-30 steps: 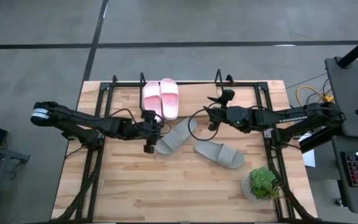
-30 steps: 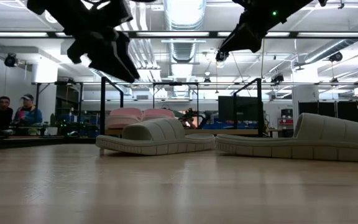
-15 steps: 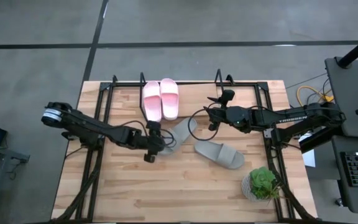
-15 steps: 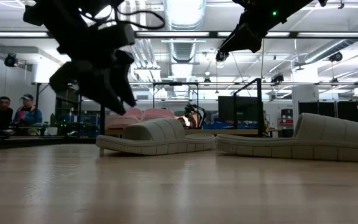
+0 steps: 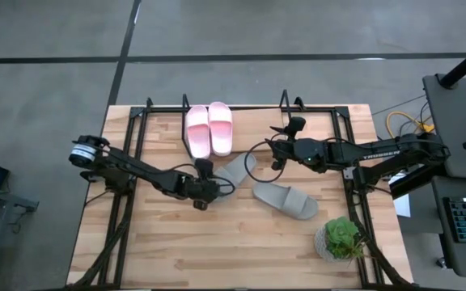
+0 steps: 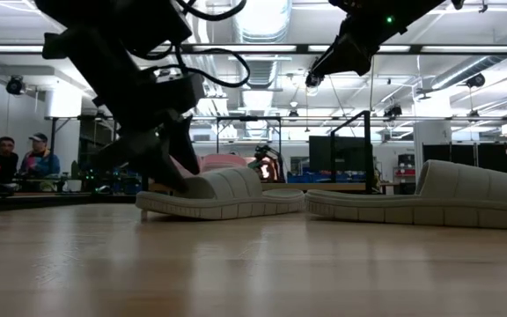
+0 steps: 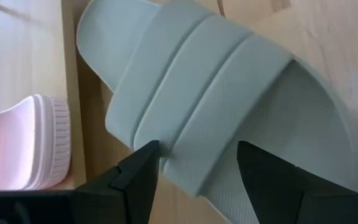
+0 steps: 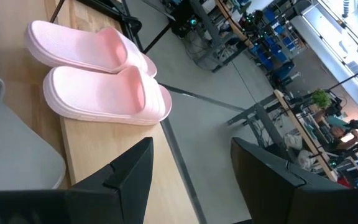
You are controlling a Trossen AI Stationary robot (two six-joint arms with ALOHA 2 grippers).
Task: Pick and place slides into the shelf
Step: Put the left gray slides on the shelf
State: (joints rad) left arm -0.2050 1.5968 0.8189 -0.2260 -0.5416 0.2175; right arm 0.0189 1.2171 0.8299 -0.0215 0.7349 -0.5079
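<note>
The slides are ribbed, wide-strapped rubber sandals: 2 pale pink slides (image 5: 209,129) lie side by side on the shelf (image 5: 148,113) at the far edge of the wooden surface (image 5: 136,250), and 2 grey slides (image 5: 285,200) lie on the surface in front of it. The left end effector (image 7: 194,180) is open, its fingers straddling the strap of the nearer grey slide (image 7: 229,106). The right end effector (image 8: 188,171) hangs open above the shelf. 1 potted plant (image 5: 342,237) stands near the surface's right corner.

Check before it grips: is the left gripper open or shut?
Open: in its wrist view the left gripper has its fingers spread, straddling the grey slide's strap edge.
</note>
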